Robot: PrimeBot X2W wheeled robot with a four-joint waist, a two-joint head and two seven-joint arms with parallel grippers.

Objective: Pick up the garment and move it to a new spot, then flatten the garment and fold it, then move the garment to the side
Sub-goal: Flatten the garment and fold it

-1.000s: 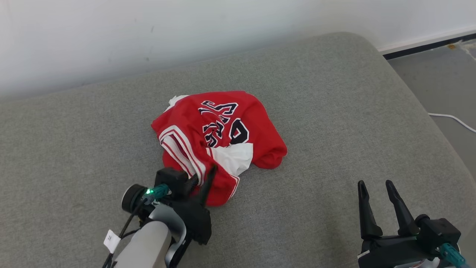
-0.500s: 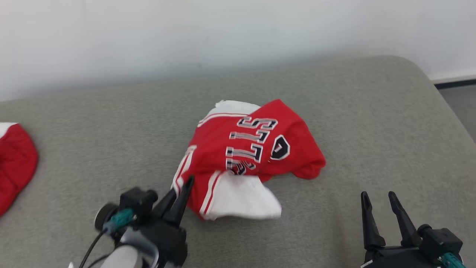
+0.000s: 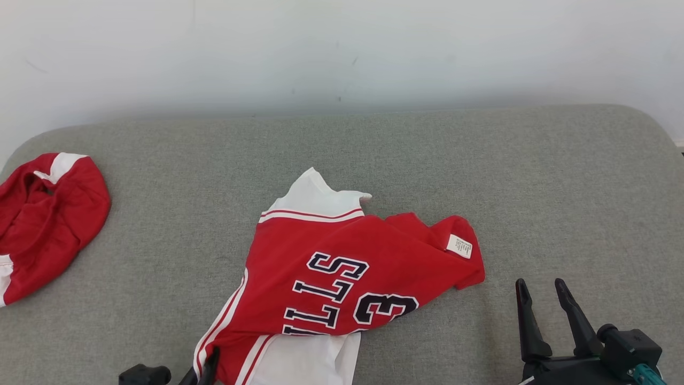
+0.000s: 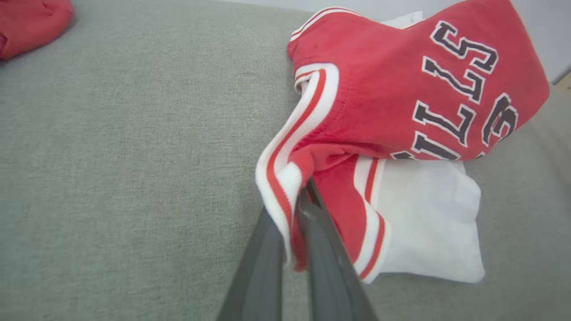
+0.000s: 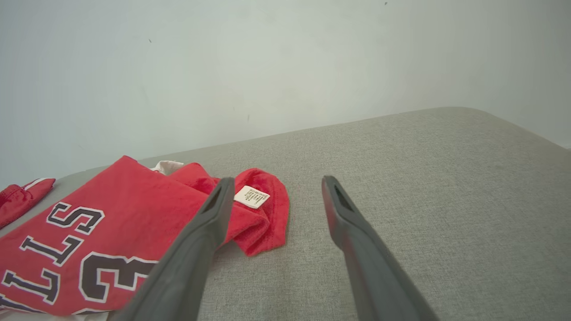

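The garment [image 3: 342, 278] is a red and white jersey with dark lettering, spread partly open on the grey couch cushion [image 3: 481, 160]. My left gripper [image 3: 206, 369] sits at the bottom edge of the head view, at the jersey's near left corner. In the left wrist view that gripper [image 4: 296, 209] is shut on the striped red-and-white hem of the garment [image 4: 401, 89], which hangs lifted from the pinch. My right gripper [image 3: 542, 297] stands open at the lower right, just right of the jersey's red corner with its white label [image 5: 252, 196]. Nothing lies between the fingertips of the right gripper [image 5: 276, 187].
A second red and white piece of clothing [image 3: 43, 214] lies bunched at the cushion's far left edge. A pale wall [image 3: 342, 48] runs behind the cushion. The cushion rounds off at its right end [image 3: 652, 128].
My left gripper closed on the jersey's hem and pulled it toward me, stretching the crumpled garment out. The head camera swung left, bringing the other red clothing into view. The right gripper stayed open.
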